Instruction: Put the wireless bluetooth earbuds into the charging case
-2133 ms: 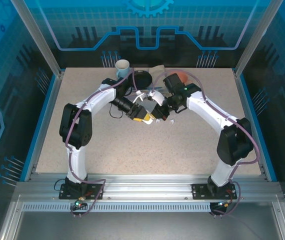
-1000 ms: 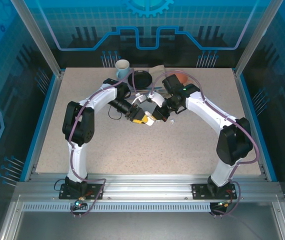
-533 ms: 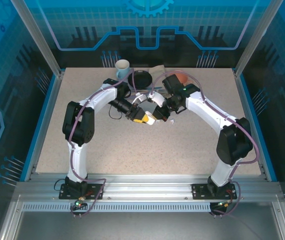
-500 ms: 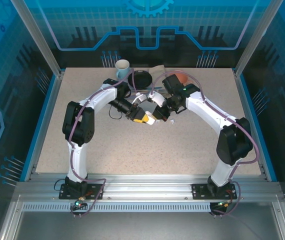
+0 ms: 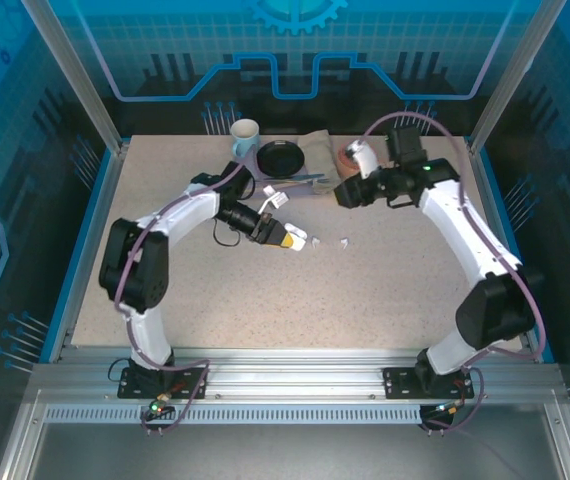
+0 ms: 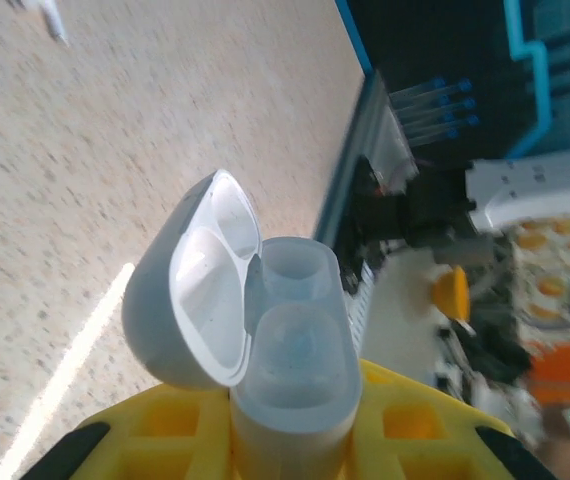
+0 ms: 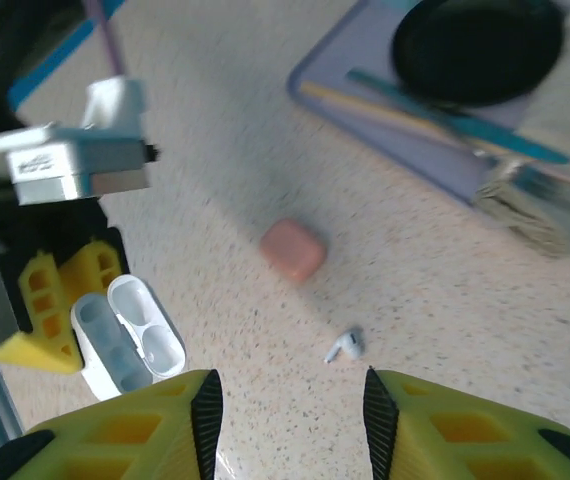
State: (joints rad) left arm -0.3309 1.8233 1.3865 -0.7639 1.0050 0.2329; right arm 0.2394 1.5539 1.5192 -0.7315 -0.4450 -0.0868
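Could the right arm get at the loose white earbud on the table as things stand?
Probably yes. The right gripper hangs open above the table, and the white earbud lies bare just ahead of its fingers, apart from the pink case and from the white case that the left gripper holds.

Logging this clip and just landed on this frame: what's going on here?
The left gripper is shut on a white pebble-shaped plastic charging case, holding it with its lid flipped open; both wells look empty. The right gripper hovers over the speckled table with jaws apart and nothing between them. Below it lie a loose white plastic earbud and a salmon-pink pebble-shaped case. No earbud sits in the white case yet.
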